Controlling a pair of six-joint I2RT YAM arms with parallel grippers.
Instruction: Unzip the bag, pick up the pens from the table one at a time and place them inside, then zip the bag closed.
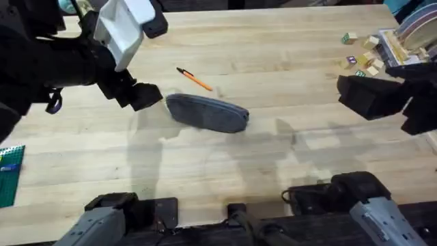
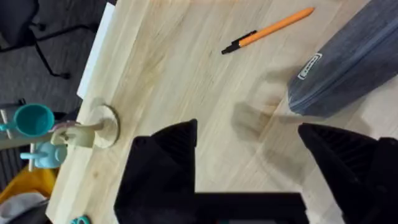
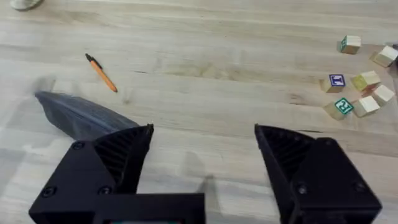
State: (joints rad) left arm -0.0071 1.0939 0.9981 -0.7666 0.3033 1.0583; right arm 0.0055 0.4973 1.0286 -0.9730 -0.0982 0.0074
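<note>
Left gripper (image 1: 145, 96), fingers spread, hovers just beside the bag (image 1: 207, 113); 1 orange pen (image 1: 194, 80) lies beyond. Right gripper (image 3: 202, 155), spread, well apart.

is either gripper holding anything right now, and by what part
Nothing is held. The left gripper and right gripper are both open and empty.

Fingers (image 3: 202, 165) apart above table (image 3: 236, 37); bag (image 3: 84, 116), pen (image 3: 101, 73) beyond.

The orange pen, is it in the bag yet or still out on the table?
Out. The orange pen lies on the bare table just beyond the bag, apart from it.
</note>
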